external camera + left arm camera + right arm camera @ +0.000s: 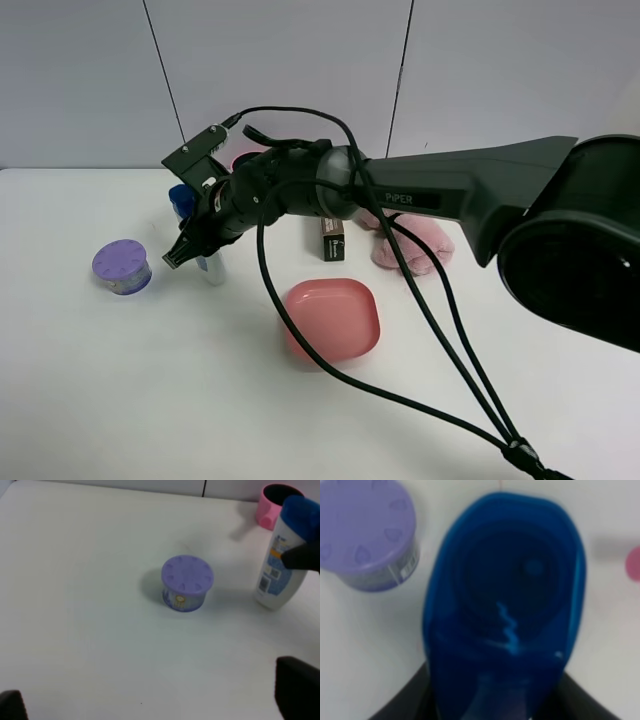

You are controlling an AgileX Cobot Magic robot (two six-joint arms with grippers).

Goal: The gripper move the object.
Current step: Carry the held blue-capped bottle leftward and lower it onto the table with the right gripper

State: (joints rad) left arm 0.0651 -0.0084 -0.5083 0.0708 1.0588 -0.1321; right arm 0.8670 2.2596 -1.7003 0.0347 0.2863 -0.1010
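Note:
The white bottle (212, 268) with a blue cap stands on the white table (150, 400), left of centre. My right gripper (190, 252) reaches across from the right and its black jaws are shut beside the bottle's upper part. In the right wrist view the blue cap (505, 605) fills the frame, with the black jaws of my right gripper (495, 707) at the bottom edge. The left wrist view shows the bottle (280, 567) with a black finger (305, 557) against it. My left gripper (155, 705) is open and empty, well above the table.
A purple-lidded tin (122, 266) sits left of the bottle, also in the left wrist view (187, 582). A pink bowl (333, 318), a dark brown box (332, 240) and a pink plush (415, 245) lie to the right. A pink cup (272, 505) stands behind the bottle.

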